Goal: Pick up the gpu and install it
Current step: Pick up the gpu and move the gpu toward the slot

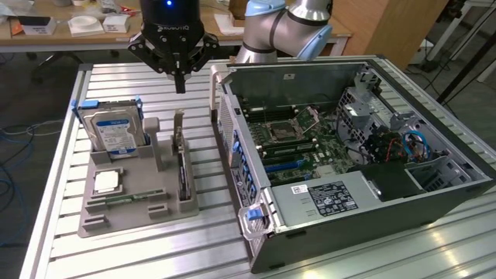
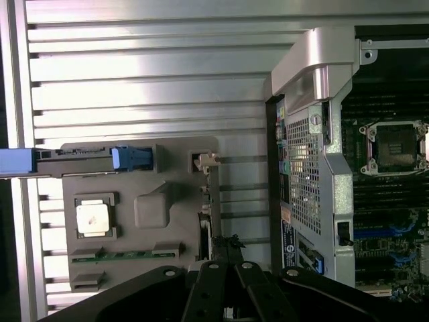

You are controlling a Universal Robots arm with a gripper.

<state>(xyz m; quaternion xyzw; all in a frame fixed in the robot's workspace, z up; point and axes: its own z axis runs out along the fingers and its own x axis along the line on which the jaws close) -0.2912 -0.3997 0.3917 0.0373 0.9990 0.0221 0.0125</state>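
Down at the exterior view's lower left, the gpu [image 1: 183, 168] stands on edge in a grey holder [image 1: 124, 218] on the slatted worktop [image 1: 372, 256], under the closed, empty gripper [image 1: 180, 87]. A wooden desk [image 1: 58, 38] lines the frame's top; the wrist view meets the card edge-on.

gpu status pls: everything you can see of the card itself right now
The gpu, a thin flat black rectangular expansion card with a silver metal end bracket, stands on its long edge in a slot of the grey moulded holder tray, on the side nearest the open dark computer case. The bracket rises at the card's far end in the exterior view. Only the tray touches it. The black pincer hangs shut above the bracket end, clear of the card.
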